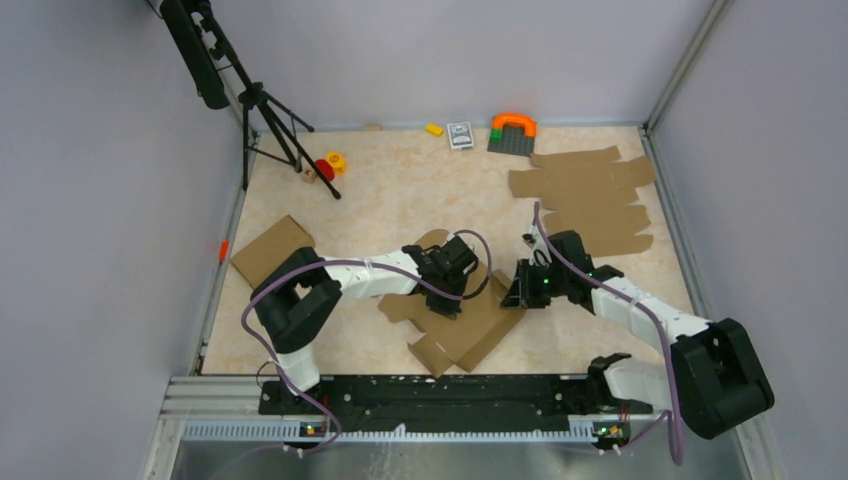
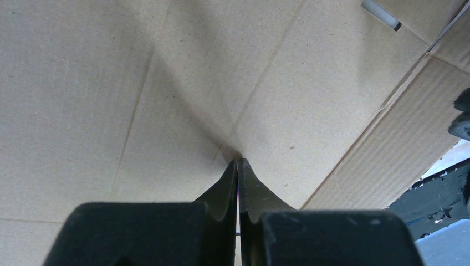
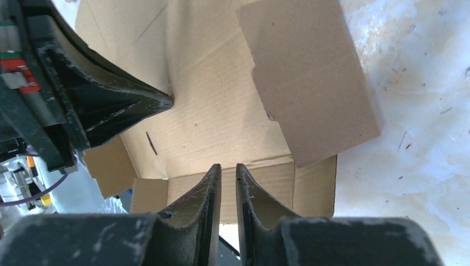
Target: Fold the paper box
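The paper box [image 1: 480, 325] is a brown die-cut sheet lying near the table's middle front, partly creased, with flaps raised. My left gripper [image 1: 447, 297] is shut and empty, its tips pressing down on a box panel [image 2: 166, 83] where crease lines meet [image 2: 238, 160]. My right gripper [image 1: 518, 290] is at the box's right edge. In the right wrist view it [image 3: 228, 166] is closed to a narrow slit with nothing in it, pointing at a low upright wall [image 3: 260, 177]. A flap [image 3: 305, 77] stands tilted on the right. The left fingers [image 3: 111, 105] show there at left.
A pile of similar brown sheets [image 1: 590, 195] lies at the back right. A folded brown box [image 1: 272, 250] sits at the left. A tripod [image 1: 265, 110], a red and yellow toy [image 1: 328, 165], a card deck [image 1: 460, 134] and an orange arch on a grey plate [image 1: 512, 132] stand along the back.
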